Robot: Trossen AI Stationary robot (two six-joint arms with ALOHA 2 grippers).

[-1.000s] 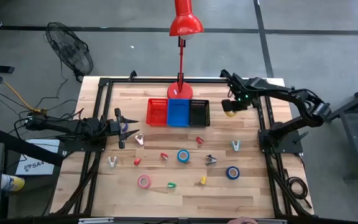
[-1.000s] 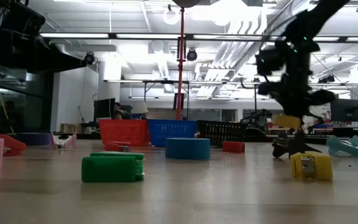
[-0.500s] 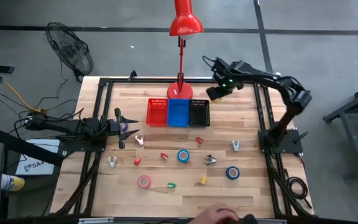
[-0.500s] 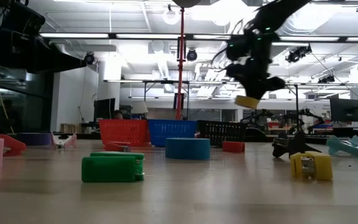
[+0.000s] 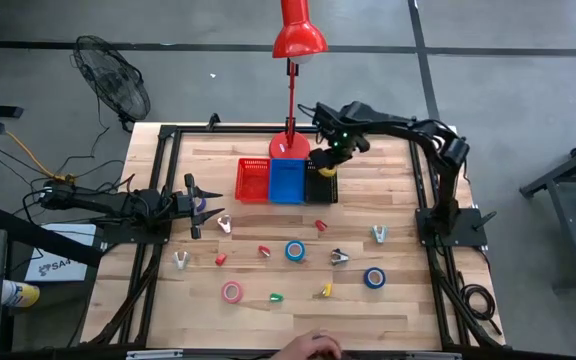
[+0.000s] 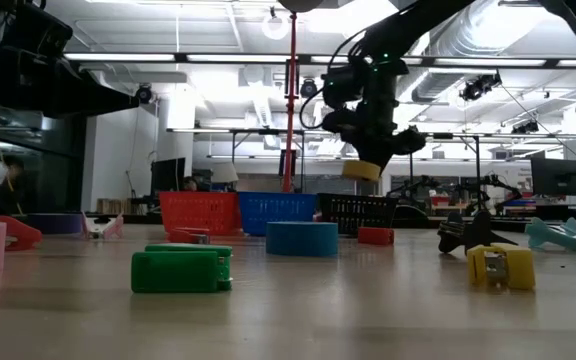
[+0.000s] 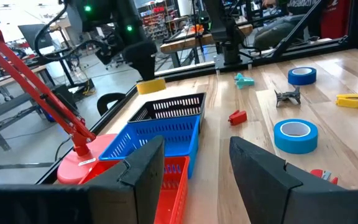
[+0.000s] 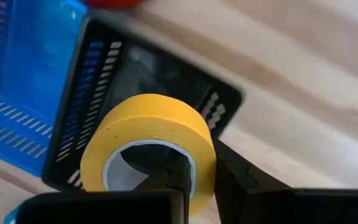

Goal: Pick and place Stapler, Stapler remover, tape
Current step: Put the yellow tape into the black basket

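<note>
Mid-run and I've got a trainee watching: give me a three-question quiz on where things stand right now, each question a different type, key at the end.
1. True or false: the right gripper is shut on the yellow roll of tape.
2. The roll hangs above which bin? A: red plastic bin; B: blue plastic bin; C: black plastic bin.
3. Fill in: the left gripper waits at the table's ___ side, holding nothing.

Key: 1 true. 2 C. 3 left.
</note>
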